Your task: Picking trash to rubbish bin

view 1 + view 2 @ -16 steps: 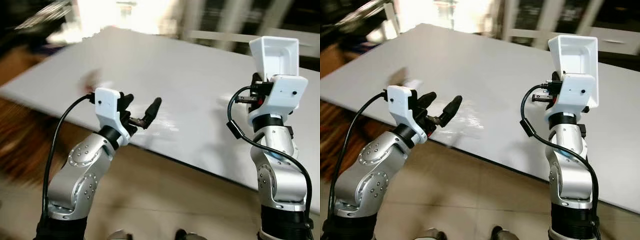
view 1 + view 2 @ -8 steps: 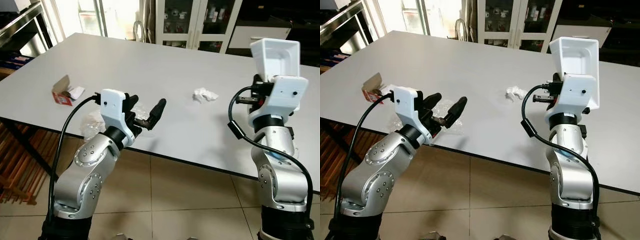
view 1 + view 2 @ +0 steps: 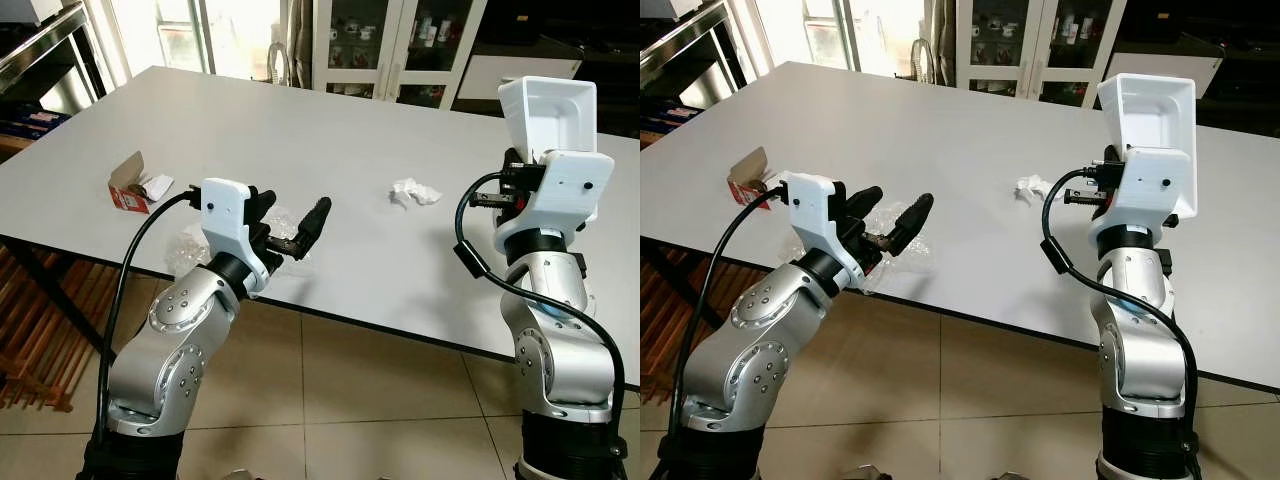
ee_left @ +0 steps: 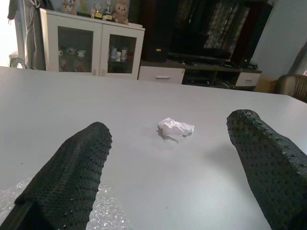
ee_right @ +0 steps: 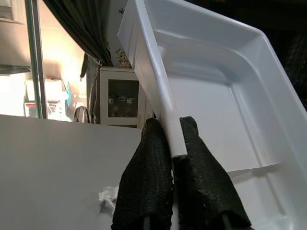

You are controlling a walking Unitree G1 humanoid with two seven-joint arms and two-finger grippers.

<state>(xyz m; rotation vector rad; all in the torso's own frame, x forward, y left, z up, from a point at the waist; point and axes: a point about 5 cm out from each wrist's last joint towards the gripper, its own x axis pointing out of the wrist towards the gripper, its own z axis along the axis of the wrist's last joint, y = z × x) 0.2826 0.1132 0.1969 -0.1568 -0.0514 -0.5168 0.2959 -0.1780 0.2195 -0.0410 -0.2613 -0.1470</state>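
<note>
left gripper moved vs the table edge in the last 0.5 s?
No. The left gripper hangs open over the near table edge, above the clear plastic wrap, in the same spot as 0.5 s ago. Only the camera shifted slightly.

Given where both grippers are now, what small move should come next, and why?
Probably lower the open left gripper onto the crumpled clear plastic wrap beneath it at the grey table's near edge; the right gripper already clamps the white plastic tray.

head views look down over the table; wrist views skim it close
</note>
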